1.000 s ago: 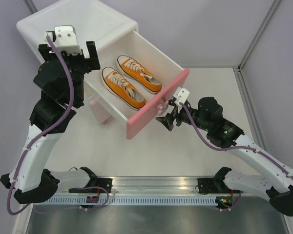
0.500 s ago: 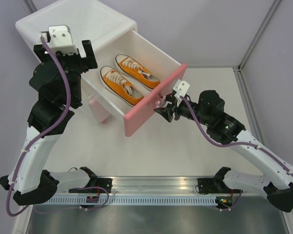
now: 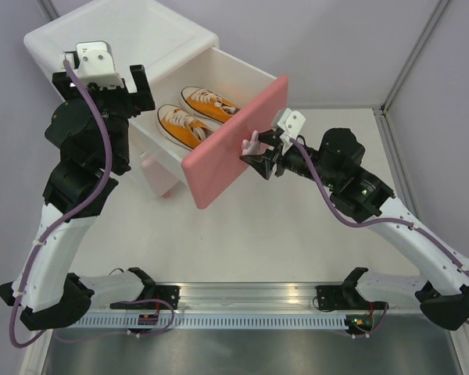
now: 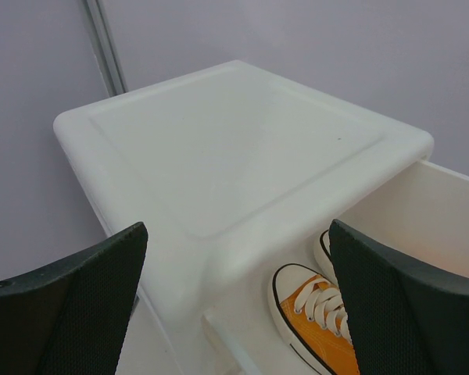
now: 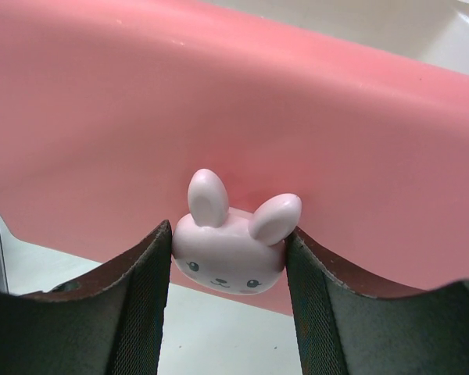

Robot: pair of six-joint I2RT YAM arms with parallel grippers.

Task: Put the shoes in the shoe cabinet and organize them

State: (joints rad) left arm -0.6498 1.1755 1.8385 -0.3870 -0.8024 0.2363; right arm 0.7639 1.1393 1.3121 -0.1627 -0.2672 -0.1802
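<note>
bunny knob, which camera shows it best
Right wrist: the bunny knob fills the centre, face and ears clear, pinched by the right gripper. Top external shows only a small pale speck; left wrist misses it.

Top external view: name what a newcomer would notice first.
The pink drawer front stands out at the centre, with the right hand clamped on its bunny knob. Behind it, two orange sneakers lie side by side in the open drawer of the white cabinet. The left hand hovers open over the cabinet.
</note>
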